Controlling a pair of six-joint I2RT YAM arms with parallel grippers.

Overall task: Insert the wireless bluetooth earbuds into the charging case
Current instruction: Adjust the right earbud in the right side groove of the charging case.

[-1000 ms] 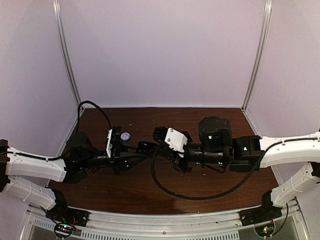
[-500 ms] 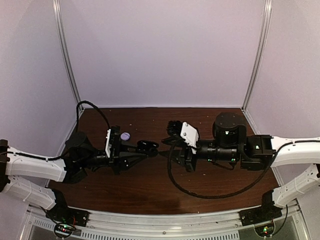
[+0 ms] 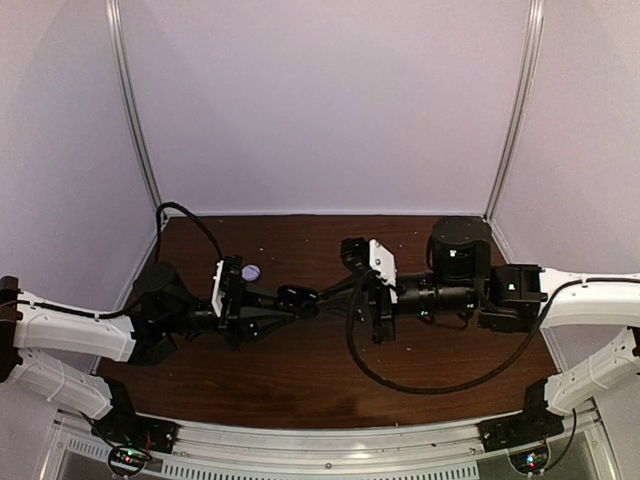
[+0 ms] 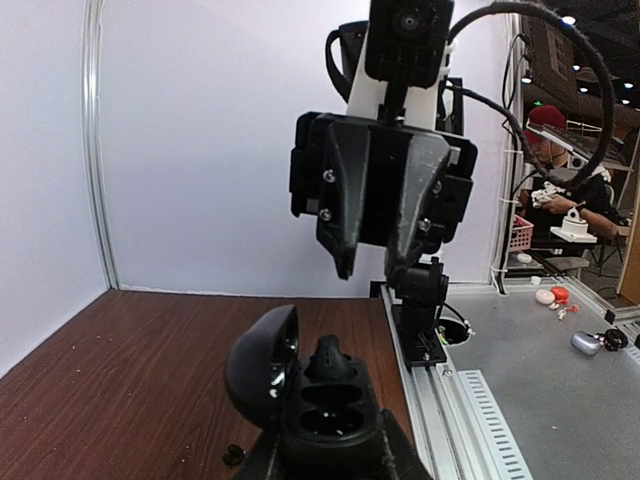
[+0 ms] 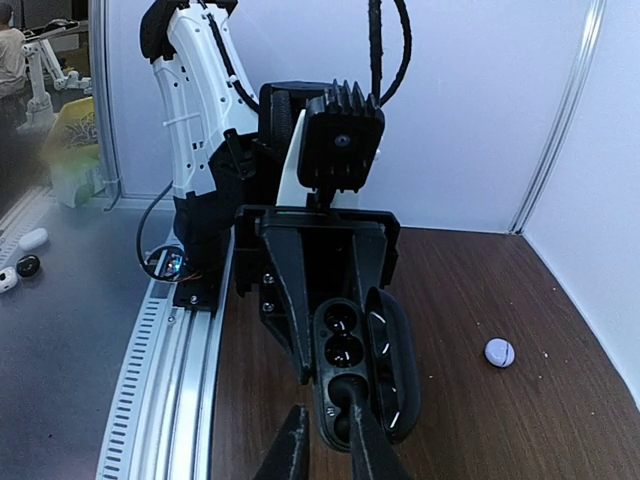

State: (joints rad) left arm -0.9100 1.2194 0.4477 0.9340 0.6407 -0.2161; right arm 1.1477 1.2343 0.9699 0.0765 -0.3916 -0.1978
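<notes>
Dark brown wood-grain tabletop [image 3: 300, 370], boxed in by plain pale lilac walls. From the top view, the back wall [image 3: 320, 100] is at 12 o'clock and the side panels [image 3: 50, 150] are at 9 and 3. Silver aluminium posts [image 3: 135, 110] stand in both far corners, and a slotted metal rail [image 3: 320, 440] runs along 6 o'clock. The left wrist cam catches a grey surface [image 4: 540, 380] and ceiling lights [image 4: 568, 20] outside the booth.
</notes>
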